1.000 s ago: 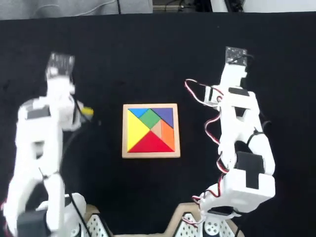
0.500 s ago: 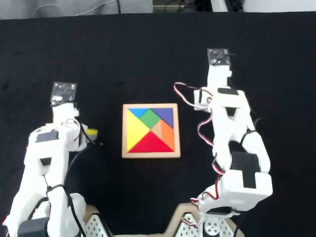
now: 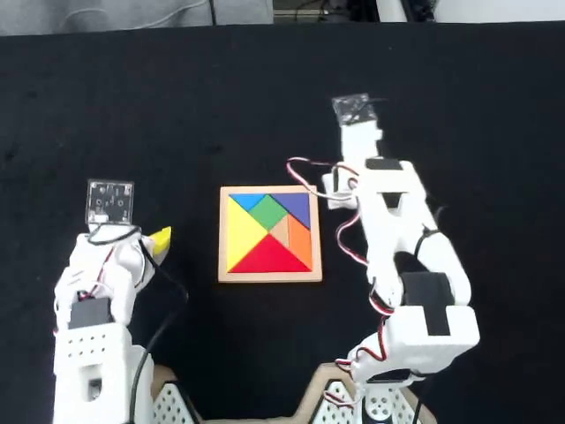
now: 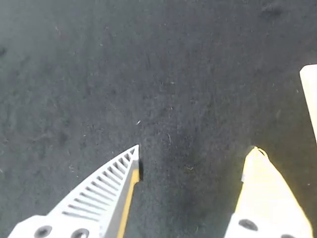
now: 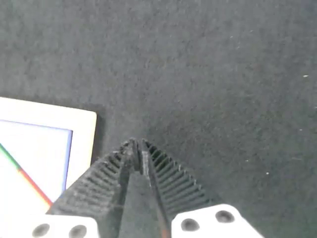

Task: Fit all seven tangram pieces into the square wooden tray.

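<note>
Seven flat tangram pieces (image 3: 270,256), triangles plus a square and a parallelogram, lie flush in the square wooden tray (image 3: 269,277) at the middle of the black, felt-like tabletop (image 3: 177,106). At 9 o'clock from the tray, near it, the left hand (image 4: 195,148) is spread, with one ribbed white prong and one smooth yellow prong. At 2 o'clock, the right hand (image 5: 133,145) has its ribbed black prongs pressed together beside the tray's pale corner.

Soft, even light covers the matte black cloth (image 3: 177,106), and the tray (image 5: 84,136) glares pale at its rim, casting a faint shadow.
</note>
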`<state>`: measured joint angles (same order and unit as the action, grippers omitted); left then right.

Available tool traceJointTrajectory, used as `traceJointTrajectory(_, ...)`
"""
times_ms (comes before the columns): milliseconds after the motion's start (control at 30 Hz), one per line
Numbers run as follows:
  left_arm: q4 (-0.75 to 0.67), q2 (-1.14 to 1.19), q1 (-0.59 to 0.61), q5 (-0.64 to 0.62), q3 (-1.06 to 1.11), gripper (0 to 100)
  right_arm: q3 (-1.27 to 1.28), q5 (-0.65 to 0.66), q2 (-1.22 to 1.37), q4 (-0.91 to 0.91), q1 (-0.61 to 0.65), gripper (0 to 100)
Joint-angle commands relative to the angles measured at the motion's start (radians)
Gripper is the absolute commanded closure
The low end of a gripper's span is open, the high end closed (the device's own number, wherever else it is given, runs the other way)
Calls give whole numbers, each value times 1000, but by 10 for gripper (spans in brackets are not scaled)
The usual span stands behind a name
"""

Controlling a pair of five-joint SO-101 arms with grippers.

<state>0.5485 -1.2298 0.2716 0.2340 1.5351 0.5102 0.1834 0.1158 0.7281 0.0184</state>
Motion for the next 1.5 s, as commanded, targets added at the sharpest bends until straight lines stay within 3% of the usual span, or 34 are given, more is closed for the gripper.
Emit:
traceJointTrajectory(0, -20, -100, 5, 0, 38, 676, -5, 9, -7, 12, 18, 987)
traceJointTrajectory(300, -6, -367, 10, -2, 166, 676, -31, 5, 22, 80, 109, 987)
traceJointTrajectory(600, 167, -542, 7, -2, 168, 676, -196, 5, 156, 219, 109, 987)
traceJointTrajectory(1000, 173, -546, 4, -3, 166, 676, -211, 3, 163, 229, 120, 988)
traceJointTrajectory(1467, 167, -551, 10, -3, 166, 676, -36, -46, -62, 127, 107, 988)
